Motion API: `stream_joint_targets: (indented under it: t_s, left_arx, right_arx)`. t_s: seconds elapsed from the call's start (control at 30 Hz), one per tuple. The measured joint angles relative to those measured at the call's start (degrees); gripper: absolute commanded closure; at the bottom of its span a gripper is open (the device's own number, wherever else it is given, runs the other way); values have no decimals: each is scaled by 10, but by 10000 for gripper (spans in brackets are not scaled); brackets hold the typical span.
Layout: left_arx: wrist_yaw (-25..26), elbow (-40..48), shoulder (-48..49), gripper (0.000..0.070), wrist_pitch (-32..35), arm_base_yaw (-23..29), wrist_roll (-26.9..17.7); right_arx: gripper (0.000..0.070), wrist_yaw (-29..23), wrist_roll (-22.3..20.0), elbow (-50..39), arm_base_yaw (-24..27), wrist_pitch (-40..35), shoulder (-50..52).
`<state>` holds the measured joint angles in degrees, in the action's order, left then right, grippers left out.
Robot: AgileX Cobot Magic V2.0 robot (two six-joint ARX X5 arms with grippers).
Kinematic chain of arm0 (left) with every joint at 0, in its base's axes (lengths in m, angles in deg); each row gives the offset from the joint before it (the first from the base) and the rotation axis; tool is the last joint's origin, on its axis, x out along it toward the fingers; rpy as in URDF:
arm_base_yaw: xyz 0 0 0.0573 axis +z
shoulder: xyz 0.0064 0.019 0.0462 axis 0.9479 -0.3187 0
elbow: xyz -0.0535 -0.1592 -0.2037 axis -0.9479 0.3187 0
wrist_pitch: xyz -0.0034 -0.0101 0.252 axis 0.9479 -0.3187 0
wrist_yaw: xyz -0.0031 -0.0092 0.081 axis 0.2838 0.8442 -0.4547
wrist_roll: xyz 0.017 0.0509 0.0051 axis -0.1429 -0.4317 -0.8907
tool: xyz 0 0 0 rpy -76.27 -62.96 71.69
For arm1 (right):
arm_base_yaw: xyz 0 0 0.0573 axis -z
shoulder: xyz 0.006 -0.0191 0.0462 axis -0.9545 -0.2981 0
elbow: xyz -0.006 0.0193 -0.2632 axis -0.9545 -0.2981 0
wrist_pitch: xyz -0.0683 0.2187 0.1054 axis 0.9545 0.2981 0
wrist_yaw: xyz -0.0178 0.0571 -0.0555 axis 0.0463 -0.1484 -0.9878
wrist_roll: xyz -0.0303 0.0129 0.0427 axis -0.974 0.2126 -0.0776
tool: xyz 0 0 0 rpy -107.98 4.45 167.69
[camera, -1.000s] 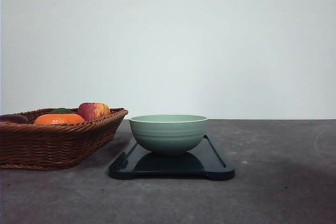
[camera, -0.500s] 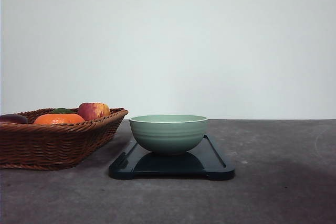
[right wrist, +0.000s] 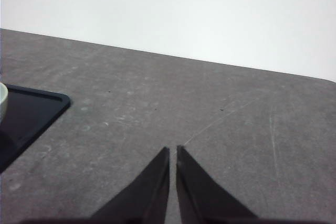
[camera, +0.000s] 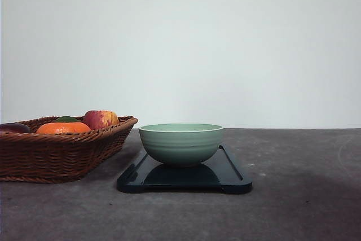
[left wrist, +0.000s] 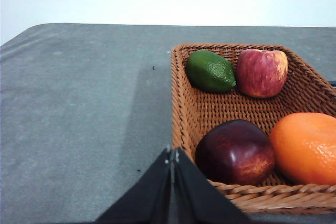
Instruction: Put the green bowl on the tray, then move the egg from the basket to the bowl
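Note:
The pale green bowl (camera: 180,144) stands upright on the black tray (camera: 231,176) at the table's middle. To its left sits the brown wicker basket (camera: 56,153), almost touching the tray's corner. The egg is out of view; the bowl's inside is hidden from the front. In the left wrist view my left gripper (left wrist: 172,153) is shut and empty, just outside the basket's (left wrist: 184,108) near corner. My right gripper (right wrist: 173,150) is shut with nothing in it over bare table, the tray's corner (right wrist: 26,116) and a sliver of bowl rim (right wrist: 2,100) off to its side.
The basket holds a red apple (left wrist: 261,72), a green lime-like fruit (left wrist: 210,70), a dark red plum (left wrist: 235,151) and an orange (left wrist: 307,146). Bare grey tabletop (camera: 304,196) lies right of the tray, and a white wall stands behind.

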<state>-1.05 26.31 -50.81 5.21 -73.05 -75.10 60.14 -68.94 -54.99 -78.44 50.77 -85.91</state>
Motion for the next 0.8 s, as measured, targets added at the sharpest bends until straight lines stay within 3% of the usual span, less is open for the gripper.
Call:
stream_joint_targets:
  t_s: [0.8]
  left_arx:
    - [0,0,0,700,0,0,0]
  right_arx:
    - [685,0,0,0,0,0,0]
